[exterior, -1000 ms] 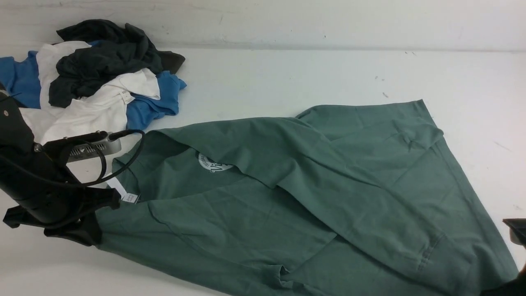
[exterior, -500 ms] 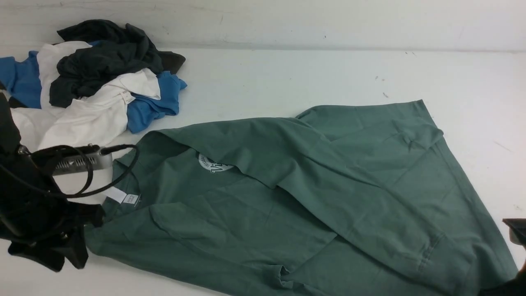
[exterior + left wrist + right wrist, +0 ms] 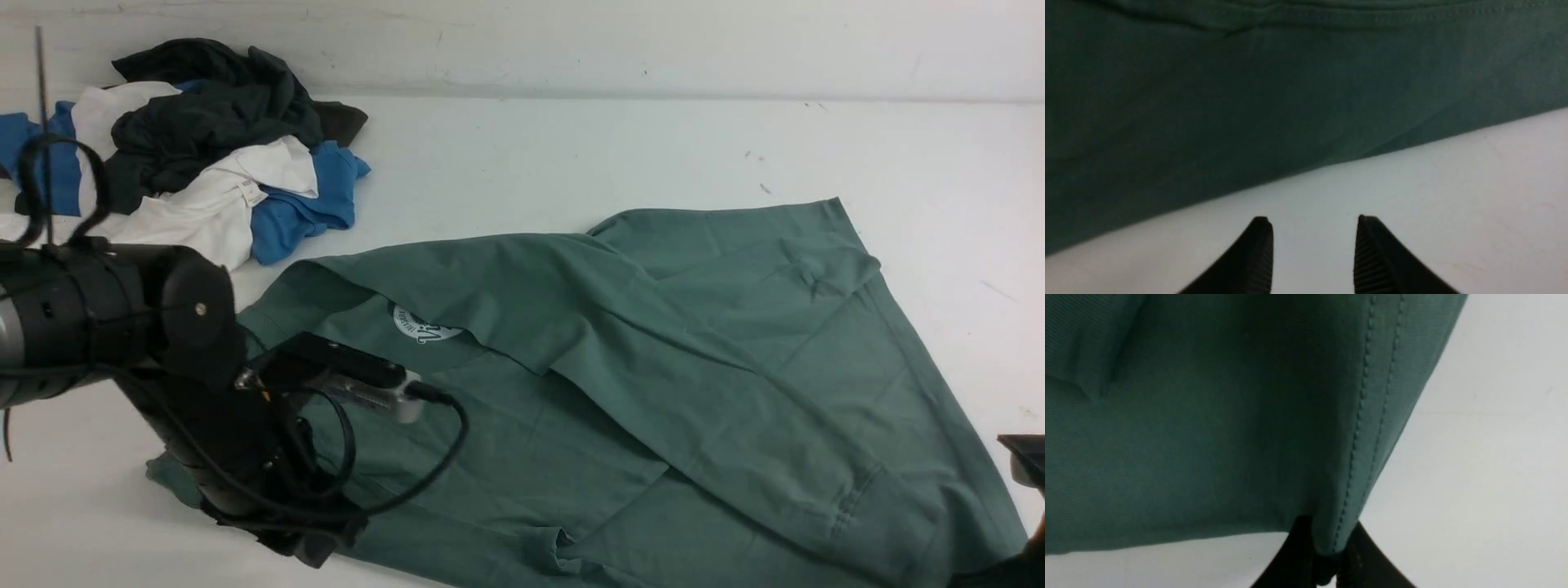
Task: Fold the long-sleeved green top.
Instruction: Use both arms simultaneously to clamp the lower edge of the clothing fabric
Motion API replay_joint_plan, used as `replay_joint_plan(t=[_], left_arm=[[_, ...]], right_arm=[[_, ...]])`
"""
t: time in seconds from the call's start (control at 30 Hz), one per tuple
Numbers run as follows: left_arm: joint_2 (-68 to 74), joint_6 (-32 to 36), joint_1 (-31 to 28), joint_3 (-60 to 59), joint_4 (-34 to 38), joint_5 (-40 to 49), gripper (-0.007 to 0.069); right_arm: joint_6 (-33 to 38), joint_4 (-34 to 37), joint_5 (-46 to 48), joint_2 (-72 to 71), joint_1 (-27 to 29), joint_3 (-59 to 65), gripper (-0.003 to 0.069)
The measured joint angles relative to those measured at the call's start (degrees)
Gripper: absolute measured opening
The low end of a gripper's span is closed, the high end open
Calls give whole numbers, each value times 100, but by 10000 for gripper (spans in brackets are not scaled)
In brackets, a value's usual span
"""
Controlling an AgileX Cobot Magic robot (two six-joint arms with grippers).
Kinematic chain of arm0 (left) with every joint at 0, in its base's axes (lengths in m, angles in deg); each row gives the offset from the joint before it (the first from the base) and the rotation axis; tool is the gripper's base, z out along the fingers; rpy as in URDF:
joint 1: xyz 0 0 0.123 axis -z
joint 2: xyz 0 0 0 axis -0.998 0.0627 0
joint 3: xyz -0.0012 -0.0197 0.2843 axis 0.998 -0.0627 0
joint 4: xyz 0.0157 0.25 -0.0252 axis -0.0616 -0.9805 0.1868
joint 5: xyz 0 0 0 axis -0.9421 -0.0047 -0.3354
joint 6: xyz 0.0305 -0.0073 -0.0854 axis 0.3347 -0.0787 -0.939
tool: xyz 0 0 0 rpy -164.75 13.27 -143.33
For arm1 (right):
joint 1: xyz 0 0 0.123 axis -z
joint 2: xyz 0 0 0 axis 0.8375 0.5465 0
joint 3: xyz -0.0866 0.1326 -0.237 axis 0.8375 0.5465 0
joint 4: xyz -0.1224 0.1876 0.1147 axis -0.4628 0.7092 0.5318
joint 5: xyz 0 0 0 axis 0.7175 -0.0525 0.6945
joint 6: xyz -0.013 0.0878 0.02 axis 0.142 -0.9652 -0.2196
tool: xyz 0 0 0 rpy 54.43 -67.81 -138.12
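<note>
Folding looks barely begun: the green long-sleeved top (image 3: 702,384) lies across the front view's centre and lower right, one flap over its chest, the right gripper (image 3: 1327,549) clamped on a hem corner, the left gripper (image 3: 1312,222) with fingers apart and empty beside its edge, further folds remaining.

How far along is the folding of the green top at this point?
Early. Done: one flap of the green top is laid across its front, half covering the chest logo. In hand: the right gripper is shut on the stitched hem corner; the left gripper is open and empty beside the top's near edge. Left: the garment lies wide, not yet a compact fold.
</note>
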Motion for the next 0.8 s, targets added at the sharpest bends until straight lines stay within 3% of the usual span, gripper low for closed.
replay_joint_plan(t=[0.3,0.5,0.6,0.8], left_arm=[[287,92,170,0,-581,-221,441],[672,278,176,30,-662,-304,449],[734,304,182,81,-722,-304,382],[759,319,182,98,-910,-392,55]], right_arm=[[0,7,-7,0,0,0,36],[0,16,-18,0,0,0,36],[0,16,-28,0,0,0,36],[0,20,-20,0,0,0,36]])
